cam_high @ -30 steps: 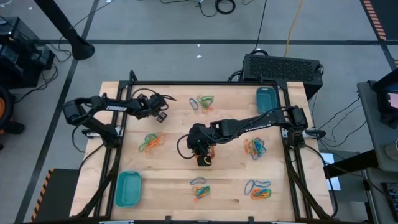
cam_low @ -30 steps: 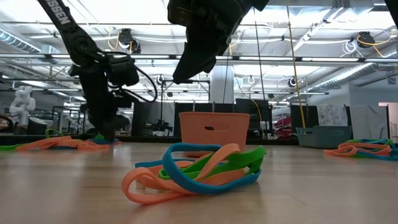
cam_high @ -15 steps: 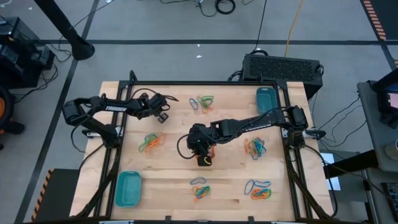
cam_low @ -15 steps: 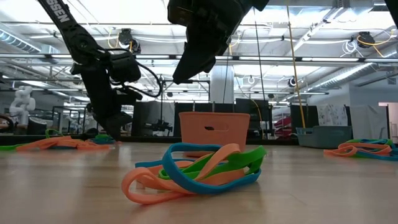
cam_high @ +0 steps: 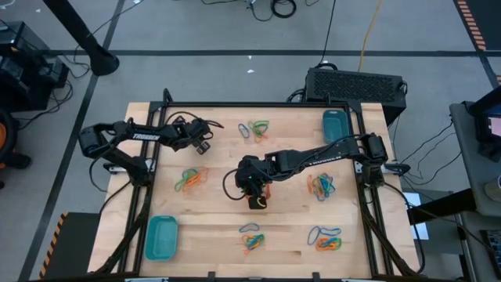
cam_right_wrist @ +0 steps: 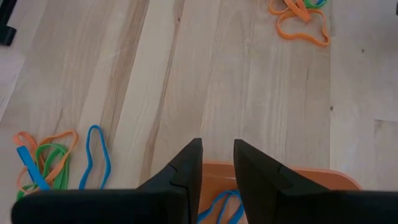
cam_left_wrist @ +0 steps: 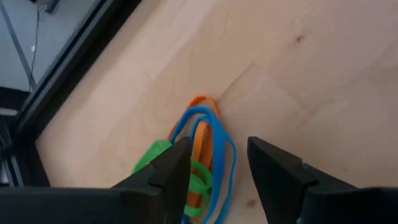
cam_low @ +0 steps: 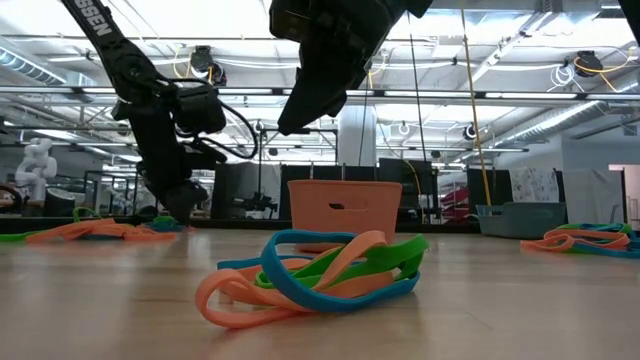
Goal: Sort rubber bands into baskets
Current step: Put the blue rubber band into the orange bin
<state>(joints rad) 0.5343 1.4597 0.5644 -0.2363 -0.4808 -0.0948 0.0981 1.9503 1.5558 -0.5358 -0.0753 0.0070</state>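
Rubber bands in orange, blue and green lie in several piles on the wooden table (cam_high: 219, 211): far middle (cam_high: 254, 128), left (cam_high: 190, 178), right (cam_high: 321, 186), near middle (cam_high: 252, 239) and near right (cam_high: 327, 239). My left gripper (cam_high: 202, 145) is open low over the table's far left. A pile of bands (cam_left_wrist: 200, 163) lies just past its fingers (cam_left_wrist: 219, 149). My right gripper (cam_high: 257, 196) hangs open above the orange basket (cam_right_wrist: 292, 180), which holds a blue band (cam_right_wrist: 222, 208). Two teal baskets stand at far right (cam_high: 335, 125) and near left (cam_high: 162, 237).
Black frame rails (cam_high: 258, 104) run along the table's edges and the arms' bases stand at left and right. A black box (cam_high: 356, 82) sits beyond the far right corner. In the low view the near middle pile (cam_low: 310, 275) lies in front of the orange basket (cam_low: 345, 210).
In the low view my left gripper has rolled a little at the wrist while staying over the same spot. My right gripper has kept still above the orange basket.
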